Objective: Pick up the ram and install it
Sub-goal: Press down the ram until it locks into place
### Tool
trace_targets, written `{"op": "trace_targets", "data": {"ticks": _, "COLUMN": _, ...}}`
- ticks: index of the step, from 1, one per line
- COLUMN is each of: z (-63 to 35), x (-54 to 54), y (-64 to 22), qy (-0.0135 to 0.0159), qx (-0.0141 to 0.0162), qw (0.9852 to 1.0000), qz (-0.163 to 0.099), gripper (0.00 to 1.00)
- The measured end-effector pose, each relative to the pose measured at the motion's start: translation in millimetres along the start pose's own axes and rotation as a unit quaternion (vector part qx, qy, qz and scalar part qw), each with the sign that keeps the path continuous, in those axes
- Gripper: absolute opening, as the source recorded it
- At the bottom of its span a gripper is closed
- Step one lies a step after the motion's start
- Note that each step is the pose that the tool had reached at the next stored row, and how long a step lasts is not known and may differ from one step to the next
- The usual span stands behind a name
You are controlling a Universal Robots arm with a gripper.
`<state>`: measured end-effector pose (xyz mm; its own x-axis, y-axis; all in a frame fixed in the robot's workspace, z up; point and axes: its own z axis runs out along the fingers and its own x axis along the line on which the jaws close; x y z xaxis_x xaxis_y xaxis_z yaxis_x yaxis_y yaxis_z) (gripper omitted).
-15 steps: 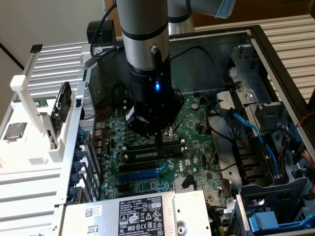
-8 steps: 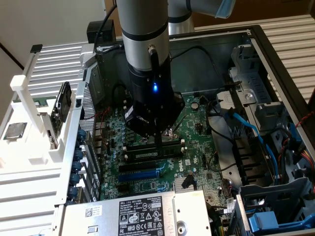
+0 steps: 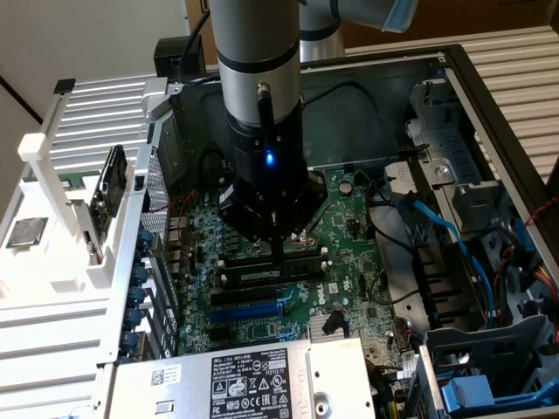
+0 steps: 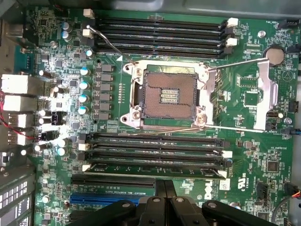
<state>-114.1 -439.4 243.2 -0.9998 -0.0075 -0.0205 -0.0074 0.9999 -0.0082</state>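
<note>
From the exterior view's left, I saw a white rack (image 3: pixel 52 188) beside the open computer case (image 3: pixel 489 105), with a square silver processor chip (image 3: pixel 26 232) lying on it and a dark flat part (image 3: pixel 111 188) standing in one of its holders. I could not make out what that part was.

Moving right, the arm was down inside the case, with the claw (image 3: pixel 278 253) right over the memory slots on the motherboard (image 3: pixel 349 218).

In the wrist view, the ram (image 4: pixel 155 170) lay along the slot nearest the claw, in the lower bank beneath the open processor socket (image 4: pixel 168 95). The claw (image 4: pixel 164 188) had its fingers pressed together, their tips resting on or just above the stick's top edge; I could not tell whether they touched it.

My judgement was that the pick-up was done and the stick was in its slot, so the work was in the seating stage. The white end clip (image 4: pixel 222 173) at one end looked tilted outward, so I could not call the stick locked.
</note>
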Motion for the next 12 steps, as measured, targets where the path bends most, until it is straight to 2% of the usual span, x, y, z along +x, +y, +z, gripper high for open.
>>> {"op": "trace_targets", "data": {"ticks": 12, "z": 0.0, "x": 0.0, "y": 0.0, "qy": 0.0001, "qx": 0.0001, "qw": 1.0, "qz": 0.006, "gripper": 0.11}}
